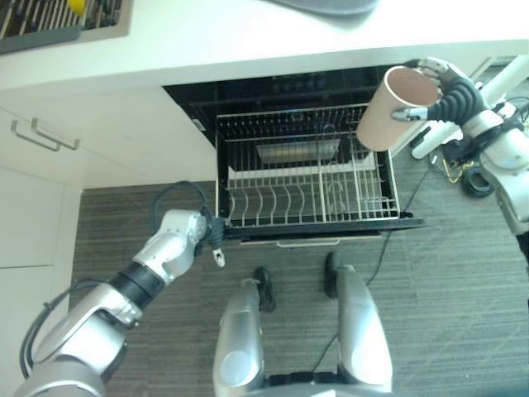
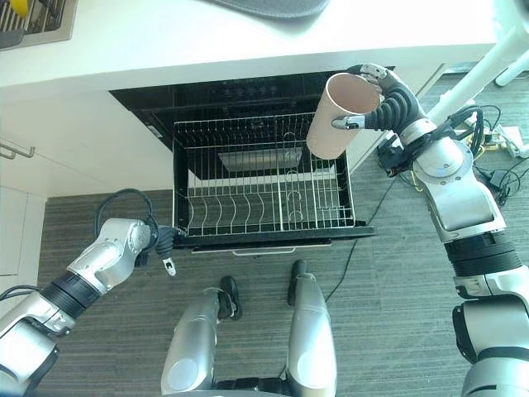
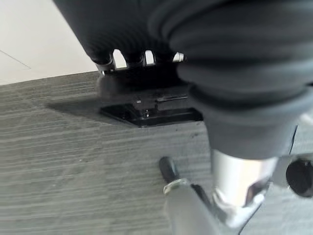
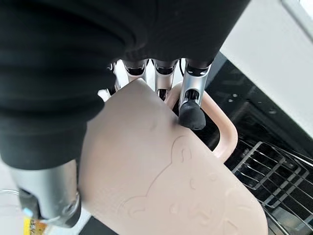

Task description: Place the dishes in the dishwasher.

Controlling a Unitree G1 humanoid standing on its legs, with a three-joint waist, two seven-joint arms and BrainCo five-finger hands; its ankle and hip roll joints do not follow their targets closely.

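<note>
pale pink mug point(image 4: 166, 196), embossed bear, body gripped by right hand point(image 2: 388, 103), above dishwasher rack point(image 2: 256, 194)

Smooth, matt pink plastic mug point(image 4: 171, 191) with a raised bear shape, upper right; thin shiny metal wire rack point(image 1: 302, 178) at centre; glossy black dishwasher front edge point(image 1: 322, 229); matt white countertop point(image 1: 248, 37) on top; dull, streaky grey floor point(image 1: 446, 281) below.

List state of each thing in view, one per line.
dishwasher: open
rack: pulled out, no dishes seen on it
mug: pink, held in the air above the rack's right side, mouth tilted up
right hand: fingers curled round the mug
left hand: at the rack's front left corner, fingers spread
cabinet drawer: closed
</note>
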